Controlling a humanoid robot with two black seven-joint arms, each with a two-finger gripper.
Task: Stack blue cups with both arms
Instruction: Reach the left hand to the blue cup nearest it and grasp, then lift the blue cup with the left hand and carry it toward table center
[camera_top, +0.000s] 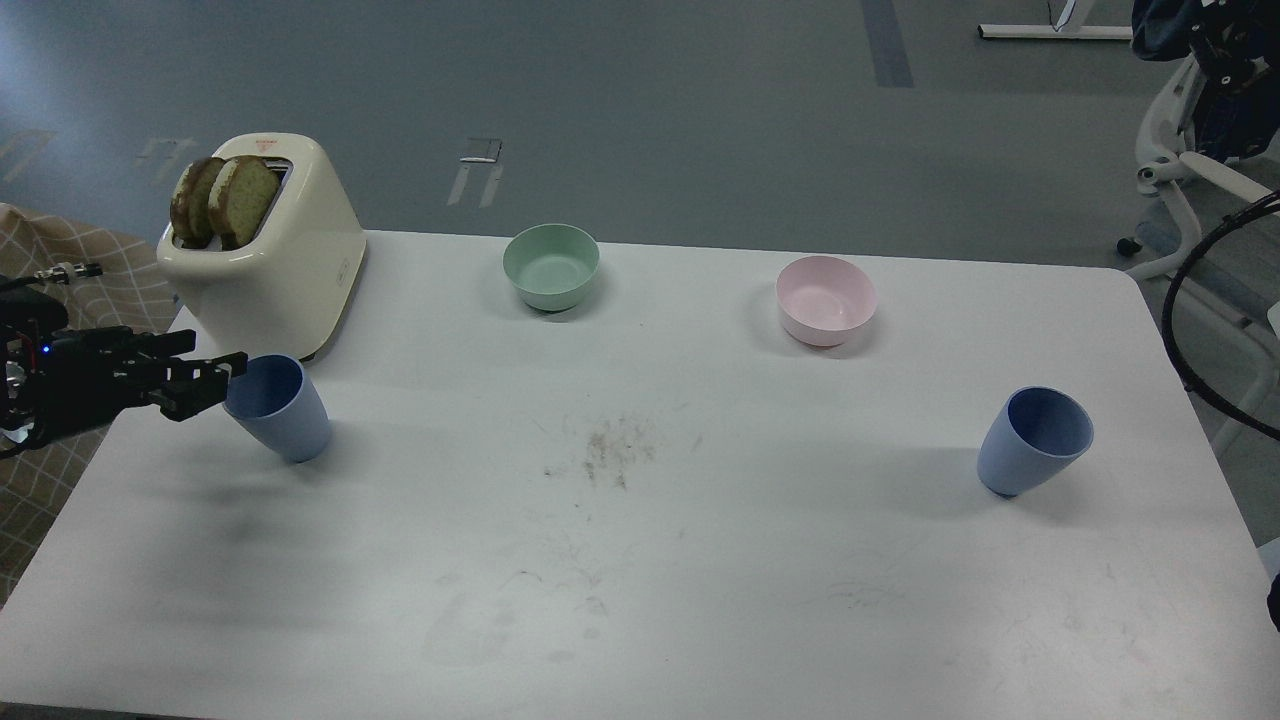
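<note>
Cups sit far apart on the white table (640, 600). The left gripper (215, 378) comes in from the left edge with its fingers spread a little, holding nothing; their tips reach the rim of the left cup (278, 408), which lies directly ahead of them, to the right. Whether they touch the rim I cannot tell. That cup stands with its long axis near upright, mouth up. The right cup (1034, 440) is well apart from this gripper, far across the table, also mouth up and upright. The right gripper is out of view, so only the left arm is plainly placed for a grasp.

Just behind the gripper stands a toaster (270, 260) holding bread; it crowds that side. Beyond, a green bowl (551, 265) and a pink bowl (826, 300) rest farther back. The middle of the table carries only smudges, and grey floor lies beyond.
</note>
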